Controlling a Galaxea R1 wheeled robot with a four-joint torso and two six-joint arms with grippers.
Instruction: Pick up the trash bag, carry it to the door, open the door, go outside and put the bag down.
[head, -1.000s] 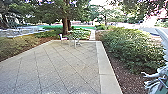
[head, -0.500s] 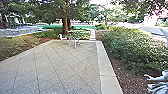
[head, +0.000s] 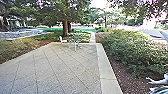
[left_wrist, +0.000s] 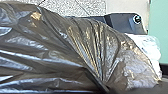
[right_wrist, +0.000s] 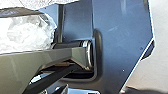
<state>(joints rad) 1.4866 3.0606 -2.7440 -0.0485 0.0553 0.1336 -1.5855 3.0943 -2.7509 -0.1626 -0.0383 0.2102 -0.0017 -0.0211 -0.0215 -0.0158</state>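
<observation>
- Low wall (head: 18, 34), pale; far left, behind low plants (head: 17, 47).
- Patio (head: 50, 68), grey, scored with crossing lines.
- Tree trunk (head: 65, 27), brown, upright, beyond the patio.
- Chair (head: 62, 39), small, pale; beside a table (head: 75, 41) near the patio's far edge.
- Path (head: 92, 37), narrow, pale, running away from the patio.
- Border (head: 108, 75), smooth, pale, along the patio's right side.
- Bushes (head: 132, 50), green, dense, standing over brown mulch (head: 122, 72).
- Branching shape (head: 158, 81), pale; far right, cut off, identity unclear.
- Trash bag (left_wrist: 57, 50), dark, shiny, drawn into tight folds; close before the left wrist camera, partly covering the robot's base. Whether it hangs clear or rests on something cannot be told.
- Plastic (right_wrist: 27, 33), whitish, crumpled, beside the bag.
- Left gripper: open or closed, cannot be told.
- Right gripper: likewise cannot be told.
</observation>
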